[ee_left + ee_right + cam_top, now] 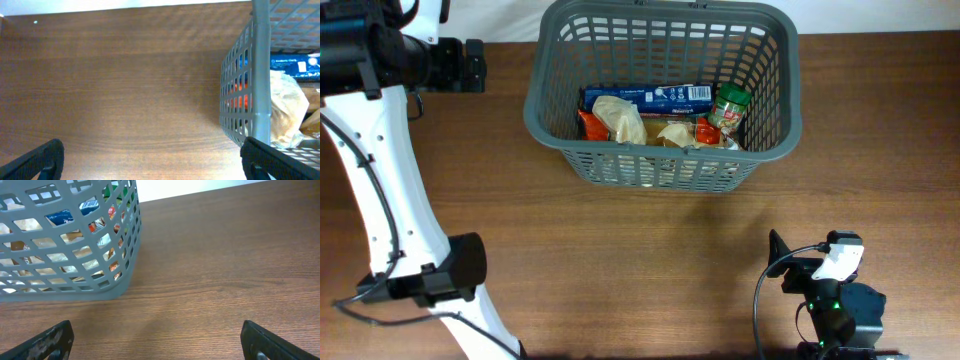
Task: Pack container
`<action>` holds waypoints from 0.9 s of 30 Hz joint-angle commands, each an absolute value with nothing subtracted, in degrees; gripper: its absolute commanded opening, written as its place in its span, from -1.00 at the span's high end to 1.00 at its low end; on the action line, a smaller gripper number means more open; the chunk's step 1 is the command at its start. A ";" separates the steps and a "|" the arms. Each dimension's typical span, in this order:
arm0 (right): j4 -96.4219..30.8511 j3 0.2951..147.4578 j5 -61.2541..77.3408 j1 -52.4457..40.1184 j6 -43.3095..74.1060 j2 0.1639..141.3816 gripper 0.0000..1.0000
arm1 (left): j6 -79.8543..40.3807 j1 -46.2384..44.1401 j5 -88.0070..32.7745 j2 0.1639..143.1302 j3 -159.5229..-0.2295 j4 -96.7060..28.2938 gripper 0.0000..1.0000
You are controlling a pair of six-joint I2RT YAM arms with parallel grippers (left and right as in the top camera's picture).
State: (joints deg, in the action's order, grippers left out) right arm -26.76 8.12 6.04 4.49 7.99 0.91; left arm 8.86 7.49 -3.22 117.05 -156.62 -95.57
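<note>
The dark grey slotted basket stands at the back middle of the wooden table. In it lie a blue box, a beige crumpled bag, a green-lidded jar and an orange packet. My left gripper is open and empty, left of the basket and above bare table; in the left wrist view the basket's wall is at the right. My right gripper is open and empty near the table's front right; in the right wrist view the basket stands ahead to the left.
The white left arm runs down the table's left side. The right arm's base sits at the front right. Bare wood lies between the basket and the front edge.
</note>
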 commanded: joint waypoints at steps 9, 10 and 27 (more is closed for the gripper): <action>-26.74 7.62 5.32 4.10 8.45 0.21 -0.98 | 8.75 7.68 0.03 63.83 -88.75 -59.46 -0.99; -26.72 7.62 5.32 4.10 8.45 0.21 -0.97 | 8.75 7.68 -1.08 59.72 -83.24 -54.54 -0.98; -26.72 7.62 5.32 4.10 8.45 0.21 -0.97 | 8.58 6.37 -16.80 11.79 -8.25 -3.01 -0.99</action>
